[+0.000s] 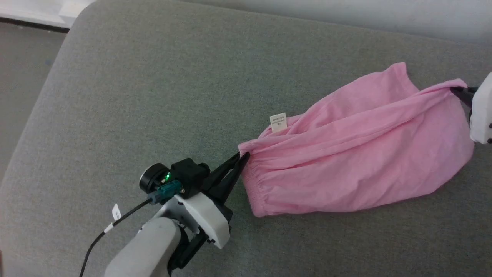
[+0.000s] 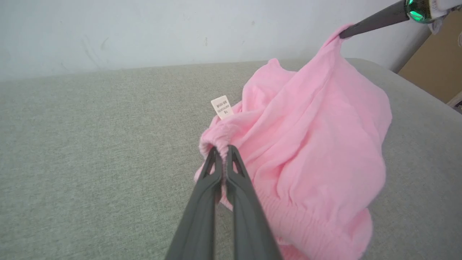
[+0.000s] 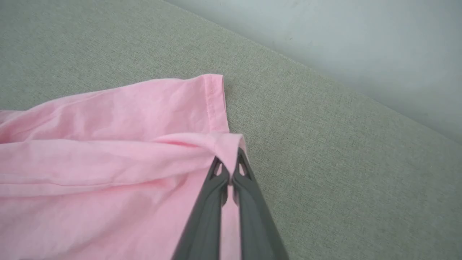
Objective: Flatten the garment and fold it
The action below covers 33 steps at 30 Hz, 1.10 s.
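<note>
The light pink garment (image 1: 357, 154) lies stretched across the right half of a grey cushion, sagging in long folds between my two grippers. Its gathered elastic waistband (image 1: 261, 192) faces left, and a small white tag (image 1: 278, 122) stands up near it. My left gripper (image 1: 243, 157) is shut on a corner of the waistband, seen close in the left wrist view (image 2: 223, 148). At the far right my right gripper (image 1: 457, 91) is shut on a hem corner, pinched between its dark fingers in the right wrist view (image 3: 229, 159). The other hemmed leg edge (image 3: 213, 101) lies flat behind.
The grey fabric cushion (image 1: 153, 96) spreads wide to the left and front of the garment. A pale wall (image 2: 144, 32) runs behind it. The cushion's rounded left edge drops to a floor (image 1: 19, 88). A brown board (image 2: 436, 61) stands past the cushion's right end.
</note>
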Available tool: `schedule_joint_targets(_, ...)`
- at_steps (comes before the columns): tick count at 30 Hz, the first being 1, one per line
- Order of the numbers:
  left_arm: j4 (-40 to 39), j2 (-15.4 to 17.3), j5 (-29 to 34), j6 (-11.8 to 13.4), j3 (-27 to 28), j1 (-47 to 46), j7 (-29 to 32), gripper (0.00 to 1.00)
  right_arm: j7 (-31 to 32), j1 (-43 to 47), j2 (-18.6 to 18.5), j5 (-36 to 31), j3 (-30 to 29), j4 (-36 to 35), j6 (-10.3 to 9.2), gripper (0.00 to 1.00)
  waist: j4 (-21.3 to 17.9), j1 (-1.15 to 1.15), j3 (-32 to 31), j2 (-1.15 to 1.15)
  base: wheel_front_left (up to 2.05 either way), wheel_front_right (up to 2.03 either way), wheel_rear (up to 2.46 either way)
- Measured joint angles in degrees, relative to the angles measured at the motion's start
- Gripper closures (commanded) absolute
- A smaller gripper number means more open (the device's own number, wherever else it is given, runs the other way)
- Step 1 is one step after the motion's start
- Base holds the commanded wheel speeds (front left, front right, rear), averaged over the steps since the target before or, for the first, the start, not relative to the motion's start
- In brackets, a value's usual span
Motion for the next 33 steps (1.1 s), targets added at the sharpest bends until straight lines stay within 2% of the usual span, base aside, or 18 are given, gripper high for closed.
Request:
schedule_joint_targets(8, 5.1, -3.1, 0.1, -0.1, -0.5, -3.8, -3.0, 1.0, -6.4, -9.0, -0.1, -2.5, 5.7, 11.6, 0.01, 1.0, 3.8, -0.01, 3.8, 0.0, 0.0, 0.0, 0.0)
schedule_joint_targets(15, 9.2, -5.5, 0.2, -0.5, -1.1, -6.5, -4.8, 1.0, -11.6, -12.8, -0.3, -4.2, 9.0, 19.9, 0.01, 1.0, 5.9, -0.02, 6.0, 0.0, 0.0, 0.0, 0.0)
schedule_joint_targets(16, 9.8, -5.8, 0.2, -0.5, -1.2, -6.8, -5.0, 0.96, -13.0, -13.1, -0.4, -4.5, 9.4, 20.6, 0.01, 0.43, 6.1, -0.02, 6.2, 0.0, 0.0, 0.0, 0.0)
schedule_joint_targets(17, 10.4, -6.2, 0.3, -0.5, -1.3, -7.2, -5.3, 0.55, -14.3, -13.4, -0.2, -4.5, 9.6, 21.5, 0.01, 0.0, 6.2, -0.02, 6.4, 0.0, 0.0, 0.0, 0.0)
schedule_joint_targets(18, 11.0, -6.5, 0.4, -0.5, -1.3, -7.4, -5.6, 0.0, -15.5, -13.7, 0.0, -4.3, 9.9, 22.3, 0.01, 0.0, 6.3, -0.01, 6.4, 0.0, 0.0, 0.0, 0.0)
schedule_joint_targets(25, 13.4, -6.9, 0.4, 0.4, 0.0, -7.6, -7.1, 0.0, -26.9, -14.1, 0.8, -3.4, 13.6, 25.1, 0.01, 0.0, 6.1, -0.02, 4.1, 0.0, 0.0, 0.0, 0.0)
schedule_joint_targets(33, 8.4, -4.6, -0.1, 5.6, 6.6, -2.6, -8.4, 0.0, -41.9, -10.0, 1.0, -1.0, 17.5, 23.1, 0.01, 0.0, 4.2, -0.03, -2.3, 0.0, 0.0, 0.0, 0.0)
